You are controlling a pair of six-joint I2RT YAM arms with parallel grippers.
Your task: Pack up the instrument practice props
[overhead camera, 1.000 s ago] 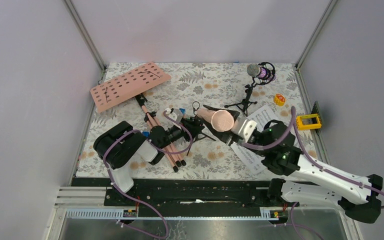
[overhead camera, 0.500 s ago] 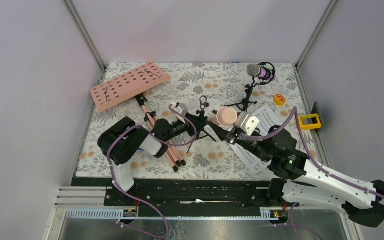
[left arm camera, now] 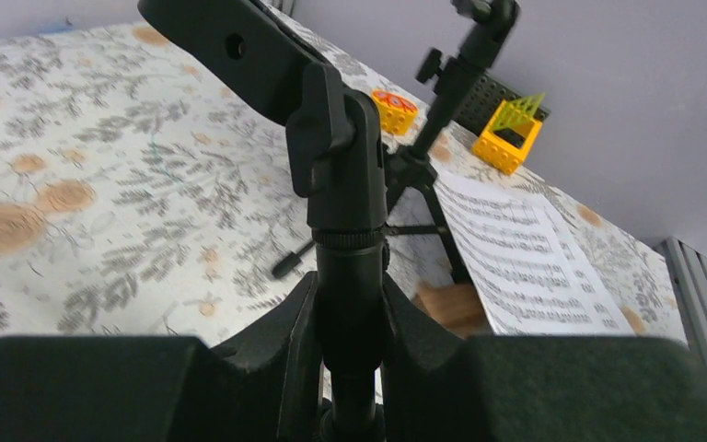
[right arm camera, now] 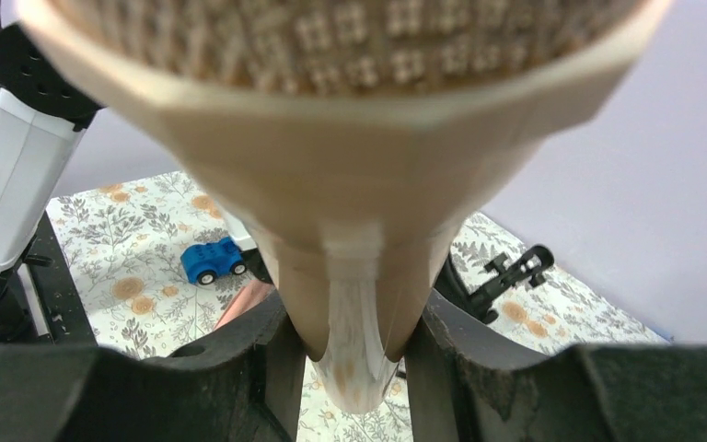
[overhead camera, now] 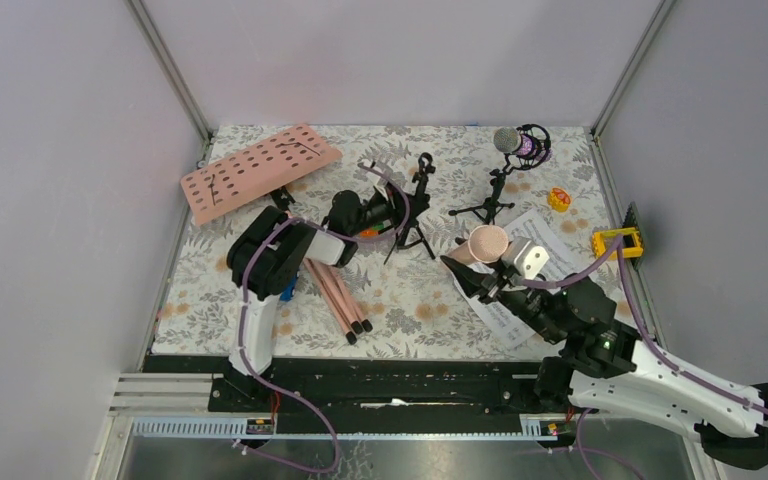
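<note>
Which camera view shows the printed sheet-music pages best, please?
The left wrist view: the sheet-music pages lie close, with their printed staves clearly visible. The top external view shows them small and partly hidden under the right arm. The right wrist view does not show them.

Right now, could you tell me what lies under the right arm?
Sheet-music pages lie flat under the right arm; only their ends show. The arm covers their middle, so anything else there cannot be seen.
</note>
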